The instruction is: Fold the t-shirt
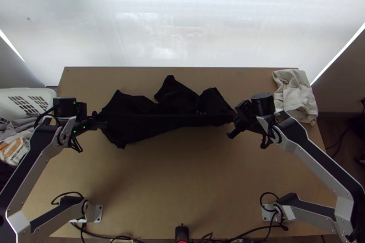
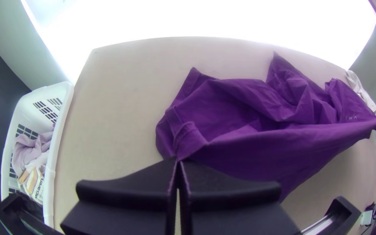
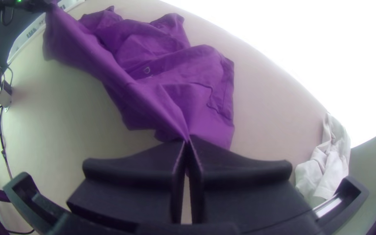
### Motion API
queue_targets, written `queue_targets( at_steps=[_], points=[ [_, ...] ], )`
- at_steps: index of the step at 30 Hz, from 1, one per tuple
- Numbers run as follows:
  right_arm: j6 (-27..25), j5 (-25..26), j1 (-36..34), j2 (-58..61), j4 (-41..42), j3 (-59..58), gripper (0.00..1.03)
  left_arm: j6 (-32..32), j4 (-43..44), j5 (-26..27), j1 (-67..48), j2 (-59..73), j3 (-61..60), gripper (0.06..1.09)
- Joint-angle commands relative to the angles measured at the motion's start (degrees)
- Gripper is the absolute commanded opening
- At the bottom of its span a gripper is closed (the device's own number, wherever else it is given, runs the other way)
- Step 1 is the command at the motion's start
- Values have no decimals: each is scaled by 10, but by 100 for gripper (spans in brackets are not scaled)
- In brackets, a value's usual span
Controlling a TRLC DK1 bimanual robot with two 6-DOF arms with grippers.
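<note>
My left gripper (image 1: 101,125) is at the left end of the t-shirt (image 1: 137,124), which looks black in the top view. At the cloth's right end is my right gripper (image 1: 233,124). Between the two a straight taut edge runs across, with bunched folds lying behind it. In the left wrist view the t-shirt (image 2: 249,109) looks purple, and my left gripper (image 2: 178,162) is shut on a corner beside a hemmed edge. The right wrist view has my right gripper (image 3: 188,141) shut on another corner of the t-shirt (image 3: 153,82).
A white laundry basket (image 1: 27,91) with clothes stands beyond the table's left edge. A crumpled pale cloth (image 1: 294,95) lies at the table's back right corner. Bare tabletop (image 1: 182,174) stretches in front of the t-shirt, with cables along the near edge.
</note>
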Motion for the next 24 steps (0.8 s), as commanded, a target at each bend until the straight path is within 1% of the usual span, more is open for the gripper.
queue_targets(
  at_steps=[1, 8, 13, 17, 19, 21, 22, 24],
  points=[
    [-12, 0, 2, -94, -119, 17, 3, 2, -2, -1, -20, -3, 16, 9],
    [-11, -6, 61, -144, -283, 47, 3, 12, 4, 0, -60, 5, 22, 9],
    [-3, -27, 117, -148, -398, 56, 3, 30, 38, 0, -91, 53, 40, 9],
    [3, -55, 136, -134, -444, 57, 3, 31, 100, -1, -108, 123, 70, 9],
    [5, -58, 138, -123, -444, 56, 3, 20, 135, -1, -111, 164, 90, 9],
    [7, -58, 136, -112, -435, 56, 3, -3, 162, -1, -111, 202, 113, 9],
    [8, -57, 134, -108, -425, 56, 3, -14, 168, -1, -111, 220, 127, 13],
    [7, -57, 125, -100, -410, 55, 3, -38, 168, -1, -113, 251, 151, 32]
  ],
)
